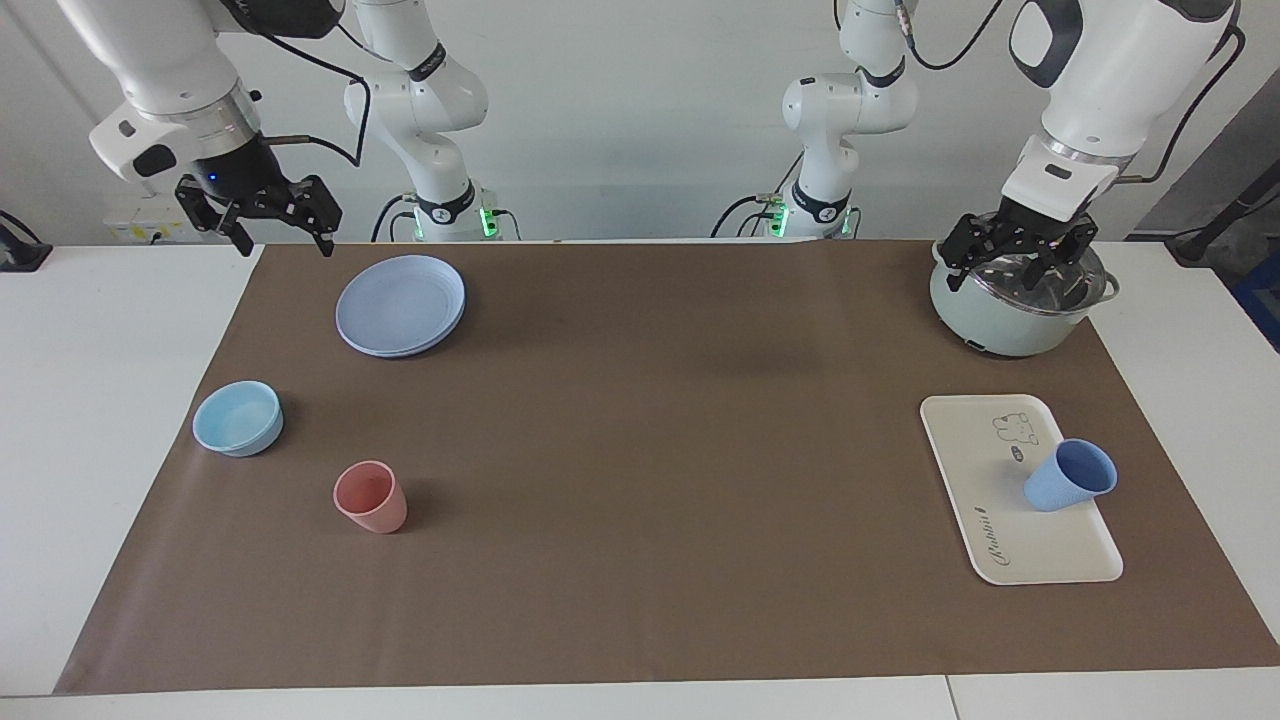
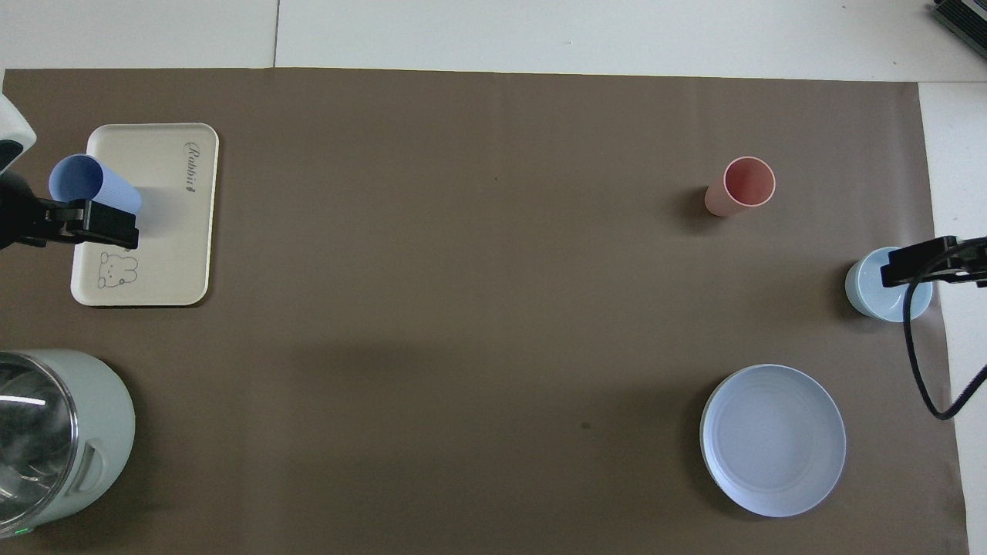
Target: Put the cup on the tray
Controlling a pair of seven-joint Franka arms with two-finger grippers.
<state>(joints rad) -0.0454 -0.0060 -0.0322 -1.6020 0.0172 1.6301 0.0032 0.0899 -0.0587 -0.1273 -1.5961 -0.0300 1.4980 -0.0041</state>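
Facing view: my empty left pincer [image 1: 1018, 262] hangs wide at upper right, over the pot [image 1: 1020, 308]. Below it, the cup [image 1: 1068, 476] leans on the tray [image 1: 985, 470] rim. My right pincer [image 1: 262, 218] waits, also wide.

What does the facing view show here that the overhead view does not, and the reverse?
Facing view only: most of both arms, the left gripper open and raised over the pot, the right gripper open above the table edge near the plate.
Overhead view only: the pot's glass lid from above, and the tray from straight above.
Both: the cup on the tray, leaning toward the tray's outer edge, with no gripper touching it; pink cup and bowl on the mat.
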